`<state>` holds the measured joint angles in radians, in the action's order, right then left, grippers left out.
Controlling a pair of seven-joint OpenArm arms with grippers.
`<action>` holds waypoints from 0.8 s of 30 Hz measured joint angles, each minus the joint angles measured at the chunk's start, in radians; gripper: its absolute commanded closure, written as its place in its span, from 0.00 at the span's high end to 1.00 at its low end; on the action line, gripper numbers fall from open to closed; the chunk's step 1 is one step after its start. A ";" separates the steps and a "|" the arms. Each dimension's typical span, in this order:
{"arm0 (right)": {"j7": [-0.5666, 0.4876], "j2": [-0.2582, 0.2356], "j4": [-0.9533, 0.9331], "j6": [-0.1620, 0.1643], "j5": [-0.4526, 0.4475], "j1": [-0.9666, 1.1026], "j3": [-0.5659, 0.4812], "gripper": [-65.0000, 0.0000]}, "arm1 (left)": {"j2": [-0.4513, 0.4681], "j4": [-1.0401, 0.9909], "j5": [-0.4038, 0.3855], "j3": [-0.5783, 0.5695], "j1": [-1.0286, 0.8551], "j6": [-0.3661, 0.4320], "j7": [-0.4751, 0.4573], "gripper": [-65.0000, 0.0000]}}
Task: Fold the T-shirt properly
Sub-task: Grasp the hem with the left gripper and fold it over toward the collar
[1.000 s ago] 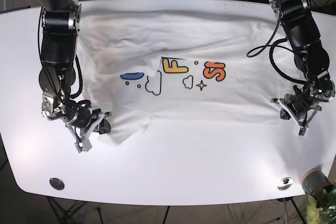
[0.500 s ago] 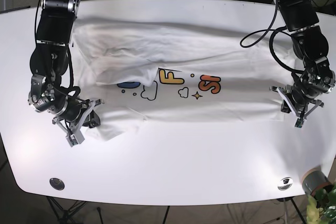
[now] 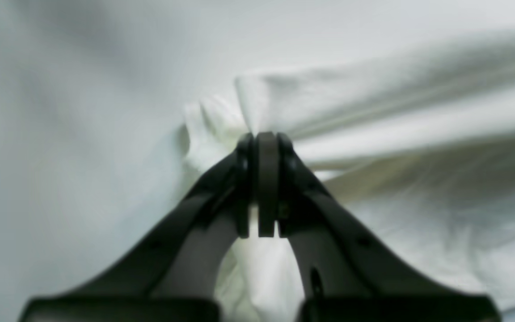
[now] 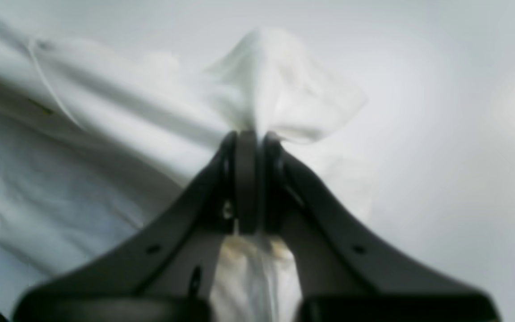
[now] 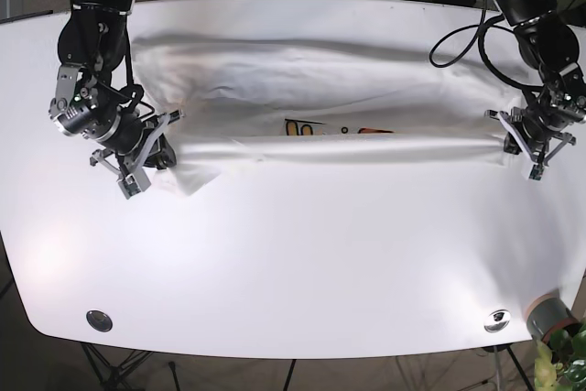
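A white T-shirt (image 5: pixel 320 80) with a coloured print (image 5: pixel 307 127) lies across the white table (image 5: pixel 302 254), its near edge lifted and folded back so the print is mostly covered. My left gripper (image 5: pixel 534 146) is shut on the shirt's edge at the right of the base view; the left wrist view shows its jaws closed on bunched white cloth (image 3: pixel 221 120). My right gripper (image 5: pixel 146 155) is shut on the shirt's edge at the left; the right wrist view shows its jaws pinching a peak of cloth (image 4: pixel 266 76).
A round metal fitting (image 5: pixel 99 320) sits near the table's front left and another (image 5: pixel 497 320) near the front right. A grey pot (image 5: pixel 552 316) with a green plant stands off the front right corner. Black cables (image 5: pixel 458 34) hang by the left arm.
Both grippers have carried the shirt's near edge away from the table's front toward the back. The fold now covers most of the print.
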<state>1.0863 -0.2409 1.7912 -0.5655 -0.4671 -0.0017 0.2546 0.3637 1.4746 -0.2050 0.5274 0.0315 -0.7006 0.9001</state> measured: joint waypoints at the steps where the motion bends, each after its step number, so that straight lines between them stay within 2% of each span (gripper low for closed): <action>1: 0.003 0.000 0.011 0.000 0.000 0.013 0.000 0.03 | 0.000 0.000 0.000 -0.001 -0.008 0.000 0.000 0.00; 13: 0.014 0.000 0.060 -0.003 0.000 0.183 0.004 0.04 | 0.003 0.001 -0.006 -0.003 -0.124 0.000 -0.003 0.00; 14: 0.014 0.000 0.061 -0.003 -0.001 0.196 0.004 0.07 | 0.003 0.001 -0.005 -0.003 -0.133 0.000 -0.003 0.02; 16: 0.014 0.011 0.061 -0.002 0.001 0.211 0.005 0.15 | 0.005 0.001 -0.005 -0.003 -0.146 0.000 -0.003 0.10; 18: 0.014 0.031 0.061 0.010 0.020 0.225 0.008 0.31 | 0.006 0.001 -0.001 -0.006 -0.155 0.000 -0.003 0.26; 20: 0.014 0.047 0.064 0.006 0.014 0.240 0.029 0.44 | 0.006 0.001 0.000 -0.006 -0.159 0.000 -0.003 0.40; 22: 0.012 0.066 0.080 0.002 0.007 0.261 0.077 0.53 | 0.008 0.001 0.003 -0.006 -0.159 0.000 -0.003 0.51; 24: 0.016 0.093 0.116 0.009 0.020 0.275 0.137 0.57 | 0.009 0.001 0.003 -0.005 -0.158 0.001 -0.002 0.55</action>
<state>1.1019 -0.1482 1.9068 -0.5564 -0.4469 0.2737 0.3916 0.3729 1.4754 -0.2024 0.5228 -0.1268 -0.6998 0.8978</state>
